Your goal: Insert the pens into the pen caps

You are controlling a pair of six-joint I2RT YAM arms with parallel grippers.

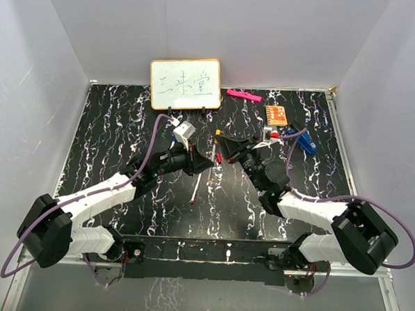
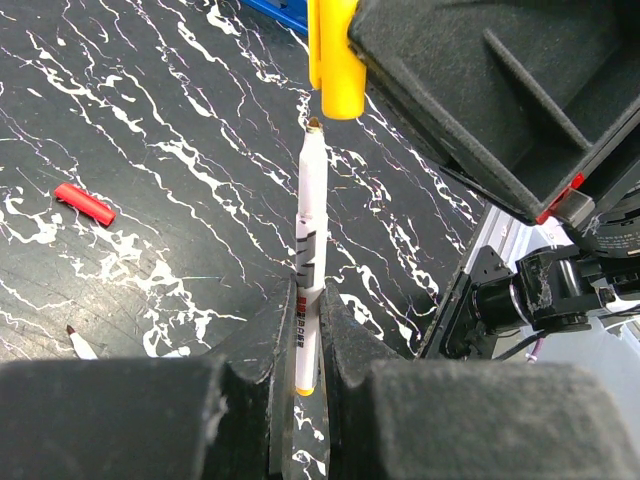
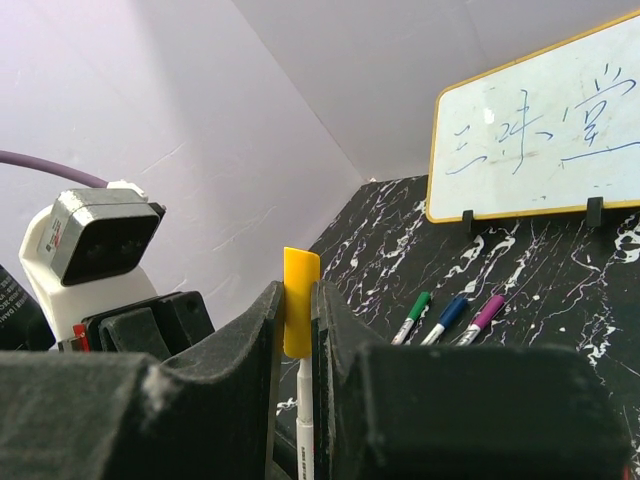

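Left tool (image 2: pixel 308 322) pinching white pen (image 2: pixel 311 210), right tool (image 3: pixel 298 310) pinching yellow cap (image 2: pixel 338 60), red cap (image 2: pixel 84 203) lying nearby, whiteboard (image 3: pixel 540 130) behind

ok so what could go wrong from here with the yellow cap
1. In the left wrist view the pen tip sits toward one edge of the cap mouth, not centred. Pushing on could catch the rim and skew the cap.
2. The left tool grips the pen near its rear end, so a push may make it pivot or slide back.
3. The right tool only pinches the cap's sides, so a sideways load might pop it out.
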